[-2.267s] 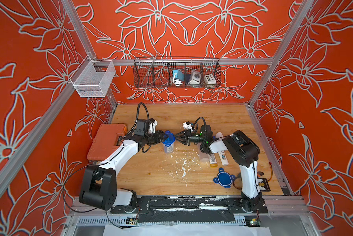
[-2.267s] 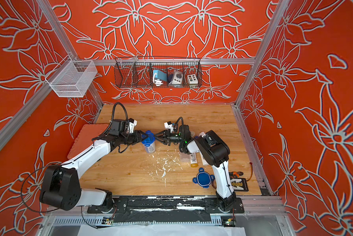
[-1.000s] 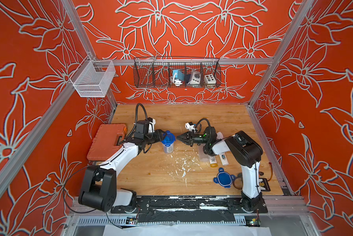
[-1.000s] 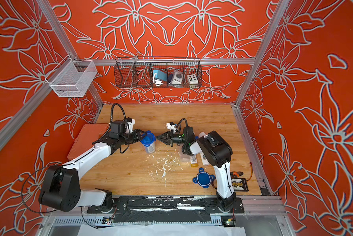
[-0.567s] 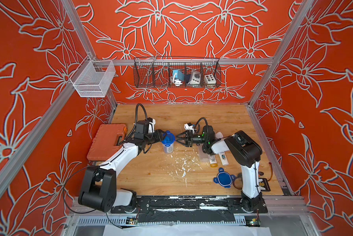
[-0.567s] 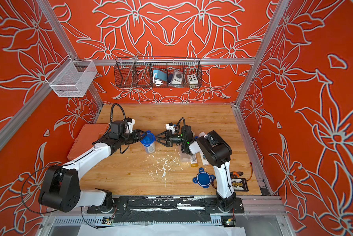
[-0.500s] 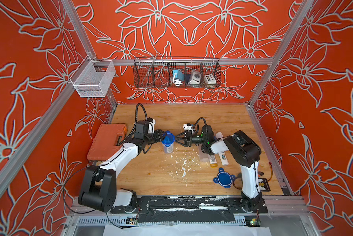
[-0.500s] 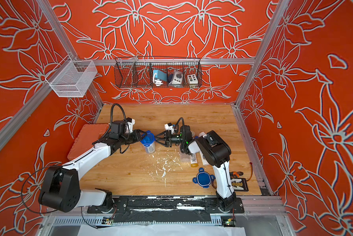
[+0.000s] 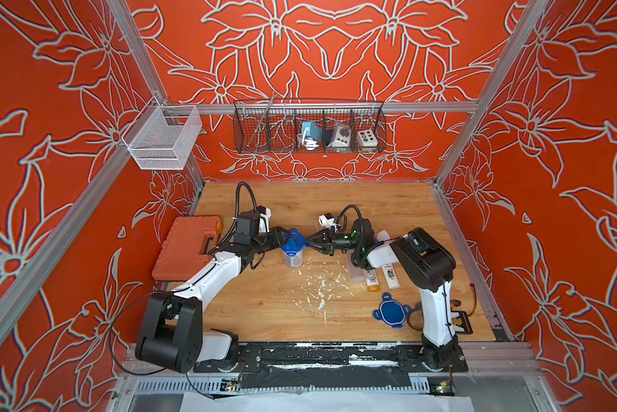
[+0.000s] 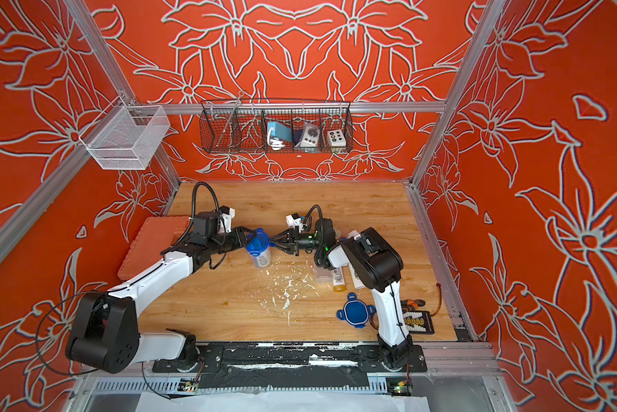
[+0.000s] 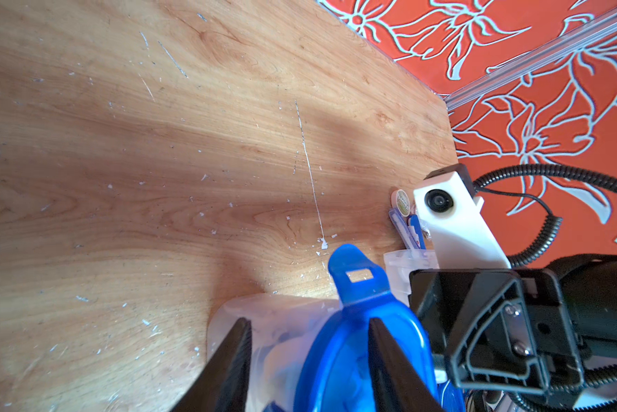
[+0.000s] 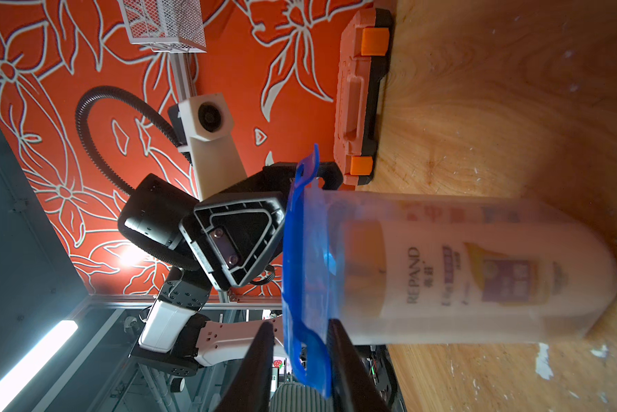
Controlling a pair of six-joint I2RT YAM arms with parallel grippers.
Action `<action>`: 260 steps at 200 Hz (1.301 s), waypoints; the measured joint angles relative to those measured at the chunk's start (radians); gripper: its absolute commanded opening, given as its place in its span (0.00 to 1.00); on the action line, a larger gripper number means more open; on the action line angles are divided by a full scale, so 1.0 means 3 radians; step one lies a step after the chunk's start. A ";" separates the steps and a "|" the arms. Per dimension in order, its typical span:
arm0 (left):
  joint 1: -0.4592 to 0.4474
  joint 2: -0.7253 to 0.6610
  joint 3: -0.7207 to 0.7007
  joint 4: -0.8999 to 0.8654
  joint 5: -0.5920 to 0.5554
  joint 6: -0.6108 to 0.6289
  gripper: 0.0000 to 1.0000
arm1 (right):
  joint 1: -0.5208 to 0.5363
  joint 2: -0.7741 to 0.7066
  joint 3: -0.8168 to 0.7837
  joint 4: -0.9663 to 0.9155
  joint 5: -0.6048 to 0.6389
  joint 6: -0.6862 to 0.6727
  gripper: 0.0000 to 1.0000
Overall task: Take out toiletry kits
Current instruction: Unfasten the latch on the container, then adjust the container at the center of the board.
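A clear tub [image 9: 293, 258] with a blue clip lid [image 9: 292, 242] stands mid-table. Through its wall, in the right wrist view, shows a white-labelled bottle with an amber end [image 12: 442, 278]. My left gripper [image 9: 282, 239] is shut on the tub's top, one finger on the wall and one across the lid [image 11: 339, 356]. My right gripper [image 12: 301, 331] stands narrow astride the lid's clip flap [image 12: 307, 342]; one finger touches it and a sliver of gap shows at the other. Two more kit bottles [image 9: 370, 280] [image 9: 391, 276] lie under the right arm.
An orange tool case [image 9: 187, 249] lies at the left edge. A loose blue lid [image 9: 389, 314] rests near the right arm's base. A second clear tub [image 11: 407, 260] with blue pieces sits behind the right wrist. White flecks [image 9: 317, 289] litter the wood. Wire baskets [image 9: 309, 128] hang on the wall.
The right gripper, a little back from the lid a second ago, has moved left to it, opened, and narrowed round the clip flap. The left gripper and tub have stayed put.
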 measured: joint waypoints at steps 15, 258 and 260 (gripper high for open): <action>0.0000 -0.0008 -0.0014 0.0018 -0.0009 0.0000 0.47 | -0.0017 -0.0019 -0.0027 -0.0003 -0.0001 0.0010 0.28; 0.0000 -0.0345 0.0223 -0.1055 0.0177 0.0174 0.69 | 0.0961 -0.1247 0.1246 -0.5959 0.3132 -0.4012 0.57; 0.0000 -0.0348 0.0216 -0.1052 0.0181 0.0175 0.69 | 0.0961 -0.1237 0.1254 -0.5955 0.3133 -0.4008 0.57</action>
